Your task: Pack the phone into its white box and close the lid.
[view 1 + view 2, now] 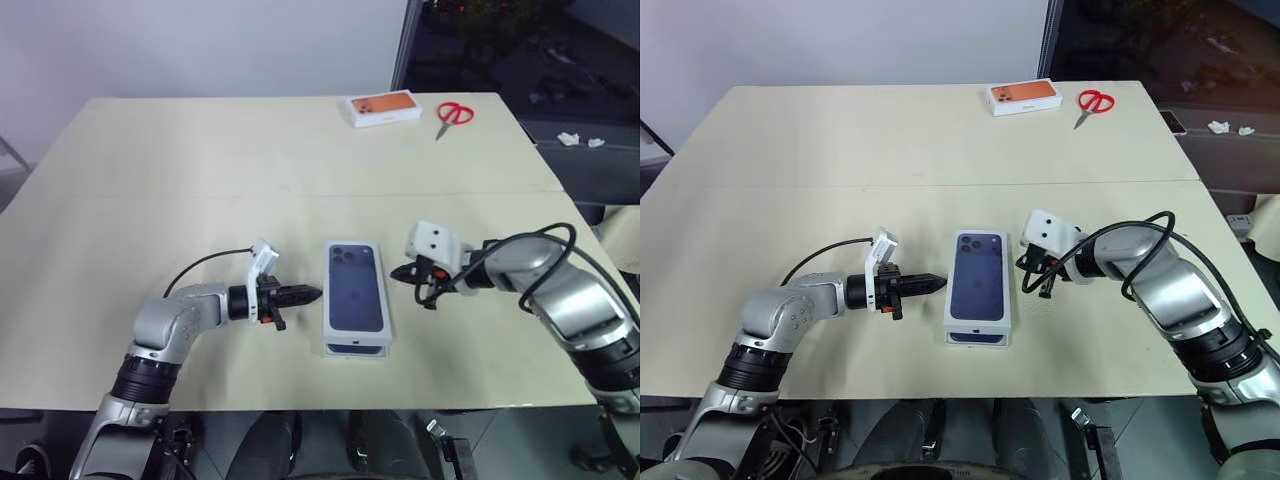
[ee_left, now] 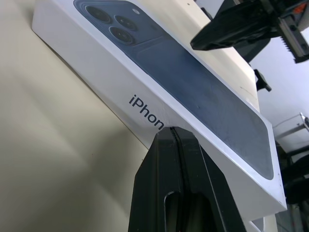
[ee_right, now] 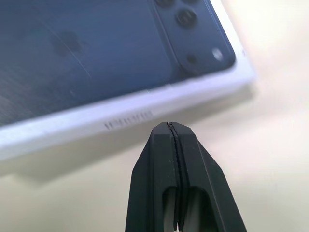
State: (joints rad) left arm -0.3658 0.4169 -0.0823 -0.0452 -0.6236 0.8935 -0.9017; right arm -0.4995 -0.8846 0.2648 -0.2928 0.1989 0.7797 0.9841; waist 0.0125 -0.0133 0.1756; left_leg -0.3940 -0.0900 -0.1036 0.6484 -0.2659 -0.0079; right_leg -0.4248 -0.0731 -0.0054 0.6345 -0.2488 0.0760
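Lid (image 1: 356, 290) resting unseated on white box (image 1: 356, 349), mid-bench (image 1: 200, 170); phone inside, its near end showing. Left gripper (image 1: 305, 295) and right gripper (image 1: 402, 271) pinched closed, empty, flanking. Judged not yet finished.

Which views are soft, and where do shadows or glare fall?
Right wrist view: lid soft, its side print unreadable, shadow below it on the table; right claw sharp. Left wrist view: lid lettering crisp, far background washed out. Left eye view: even light, faint shadow beside the lid, no glare.
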